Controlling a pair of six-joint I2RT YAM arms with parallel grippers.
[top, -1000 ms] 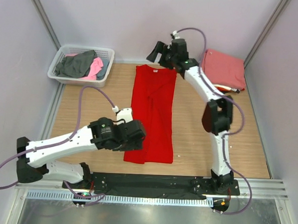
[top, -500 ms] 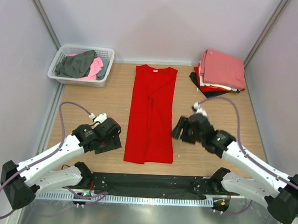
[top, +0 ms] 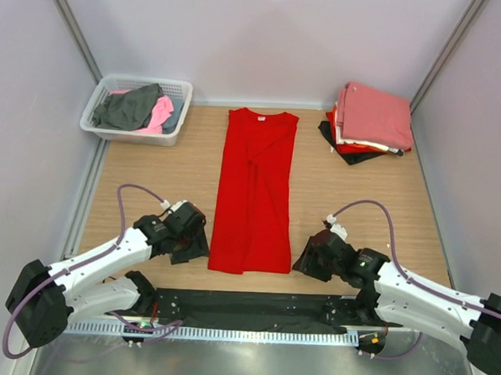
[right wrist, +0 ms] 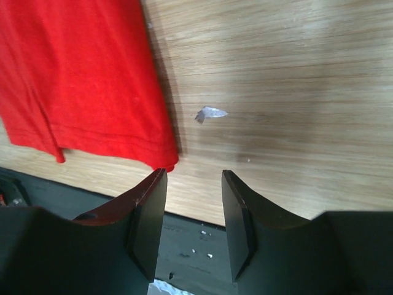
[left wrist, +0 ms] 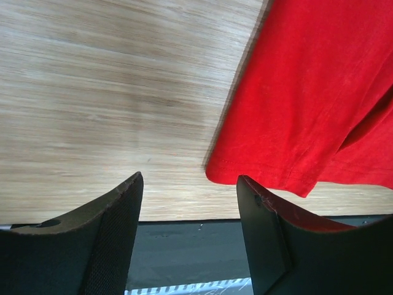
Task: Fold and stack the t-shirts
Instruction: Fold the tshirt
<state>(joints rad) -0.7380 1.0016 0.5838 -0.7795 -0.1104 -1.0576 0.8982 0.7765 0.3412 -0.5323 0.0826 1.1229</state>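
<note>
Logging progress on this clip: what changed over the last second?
The right gripper pulled back from the collar of the red t-shirt to its near right hem corner; the left gripper backed off leftward, then settled by the near left corner. Both are open, holding nothing. Shirt, folded stack and basket stayed put.

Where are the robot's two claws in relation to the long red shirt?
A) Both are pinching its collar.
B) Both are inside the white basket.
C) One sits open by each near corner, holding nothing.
C: the left gripper and the right gripper each sit by a near corner of the red t-shirt, jaws apart and not closed on the cloth.
</note>
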